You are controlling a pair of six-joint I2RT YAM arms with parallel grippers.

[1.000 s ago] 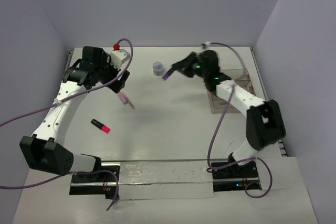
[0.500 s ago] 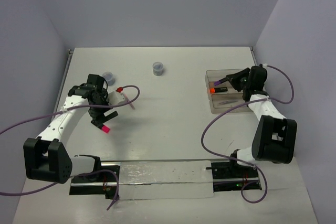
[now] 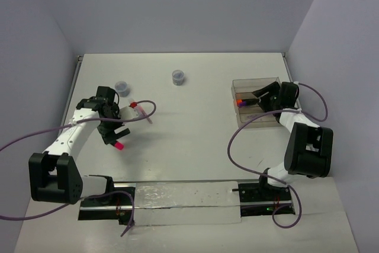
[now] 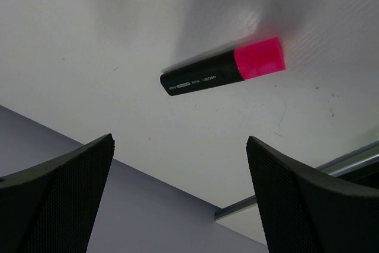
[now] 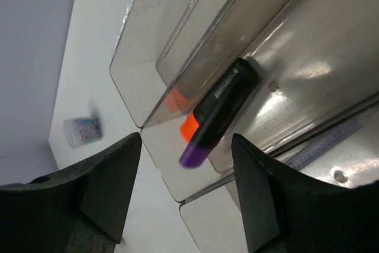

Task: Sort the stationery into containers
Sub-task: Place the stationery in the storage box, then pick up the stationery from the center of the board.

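Your right fingers (image 5: 106, 194) hang open and empty over the purple-tipped marker (image 5: 222, 111) lying in the tray (image 5: 148, 45) (sorted, seemingly), while your left fingers (image 4: 59, 194) spread wide and empty above the pink highlighter (image 4: 222, 74), well left of the tray, ready to grasp.

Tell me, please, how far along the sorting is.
Done: an orange marker and a purple marker lie in the tray. In hand: nothing; the right hand is open around the purple marker, and the left hand hovers open above a pink marker. Left: that pink marker and two jars sit outside the tray.
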